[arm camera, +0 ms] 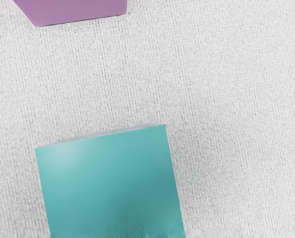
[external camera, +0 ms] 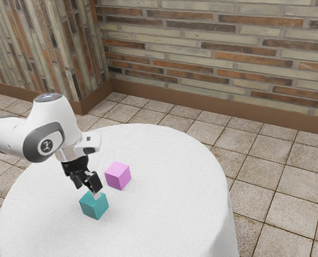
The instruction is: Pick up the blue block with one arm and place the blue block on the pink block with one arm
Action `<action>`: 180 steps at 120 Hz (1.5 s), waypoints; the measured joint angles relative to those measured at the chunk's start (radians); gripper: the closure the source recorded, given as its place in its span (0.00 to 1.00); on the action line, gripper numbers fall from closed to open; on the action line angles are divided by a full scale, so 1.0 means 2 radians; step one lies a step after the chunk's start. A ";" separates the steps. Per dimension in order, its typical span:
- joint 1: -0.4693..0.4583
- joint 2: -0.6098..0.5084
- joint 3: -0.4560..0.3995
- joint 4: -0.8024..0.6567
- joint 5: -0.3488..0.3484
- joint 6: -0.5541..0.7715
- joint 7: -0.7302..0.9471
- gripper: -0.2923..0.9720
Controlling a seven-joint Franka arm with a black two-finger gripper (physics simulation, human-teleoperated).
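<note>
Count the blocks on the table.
2: the blue block under the gripper, and the pink block apart from it, toward the exterior view's right. None seem hidden.

Blue block smooth, matt; pink block likewise; table cloth-covered, rough weave.

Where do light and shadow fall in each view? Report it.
Exterior view: soft, even light; the blue block and pink block show lighter tops, darker sides, and only faint shadows on the white table. Wrist view: a pale sheen on the blue block's face, no glare on the table.
</note>
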 joint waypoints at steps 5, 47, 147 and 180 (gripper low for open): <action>-0.001 -0.002 0.000 -0.001 0.000 -0.004 -0.002 0.25; -0.009 0.003 -0.005 -0.021 0.000 0.003 -0.014 0.25; -0.006 0.045 -0.001 -0.021 0.025 0.087 -0.001 0.25; -0.006 0.059 0.001 -0.022 0.014 0.099 0.001 0.25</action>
